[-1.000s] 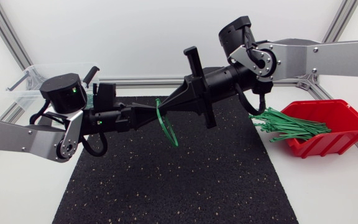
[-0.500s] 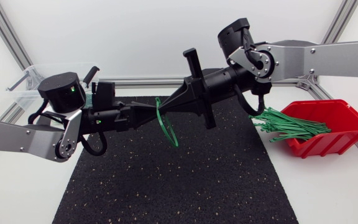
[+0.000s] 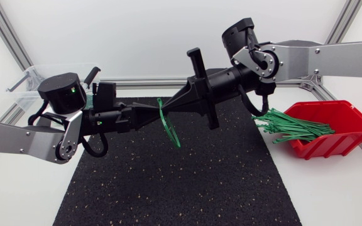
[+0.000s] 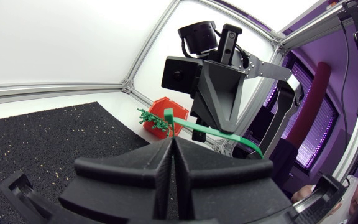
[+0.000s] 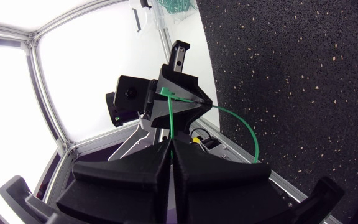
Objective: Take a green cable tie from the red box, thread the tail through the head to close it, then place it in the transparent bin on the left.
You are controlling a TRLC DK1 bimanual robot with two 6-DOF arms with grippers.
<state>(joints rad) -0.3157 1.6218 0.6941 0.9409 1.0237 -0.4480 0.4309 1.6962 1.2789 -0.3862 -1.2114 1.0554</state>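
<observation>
Over the middle of the black mat [image 3: 168, 182] my two grippers meet tip to tip. One green cable tie [image 3: 166, 125] is held between them, its strap curving down in a loop below the tips. My left gripper [image 3: 156, 113] is shut on the tie, and so is my right gripper [image 3: 168, 108]. In the right wrist view the tie [image 5: 169, 118] runs straight from my shut right gripper [image 5: 171, 142] to the left gripper [image 5: 182, 99]. The red box [image 3: 335, 132] at the right holds several green ties [image 3: 291, 125]. The transparent bin [image 3: 24, 85] stands at the far left.
The mat covers the table's middle, with white table surface on both sides. Metal frame rails run along the back edge and the corners. In the right wrist view the bin [image 5: 166, 12] shows green ties inside.
</observation>
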